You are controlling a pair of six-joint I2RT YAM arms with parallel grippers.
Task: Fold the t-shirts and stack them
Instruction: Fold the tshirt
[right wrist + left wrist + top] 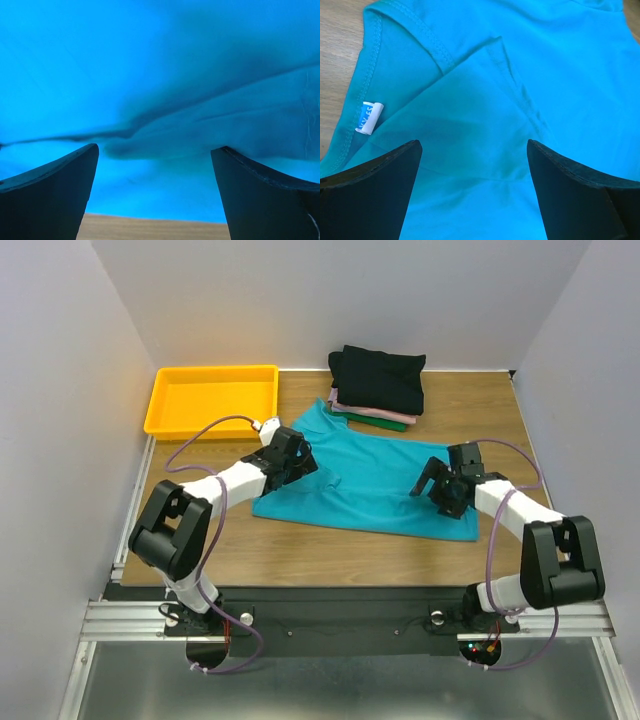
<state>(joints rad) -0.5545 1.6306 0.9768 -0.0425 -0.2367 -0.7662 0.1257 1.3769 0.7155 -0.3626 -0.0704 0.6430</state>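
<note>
A teal t-shirt (375,475) lies spread on the wooden table. A stack of folded shirts stands behind it: black (380,375) on top, pale pink (345,405) and dark green (385,422) edges below. My left gripper (300,455) is open just above the teal shirt's left part; in the left wrist view the cloth (480,100) with its white label (368,118) fills the frame between the spread fingers (375,190). My right gripper (432,485) is open over the shirt's right part (160,90), close to its near edge.
A yellow plastic tray (163,400) sits at the back left. Grey walls close in the left, right and back sides. Bare wood (330,555) runs between the teal shirt and the arm bases. In the right wrist view, wood (150,227) shows below the shirt's edge.
</note>
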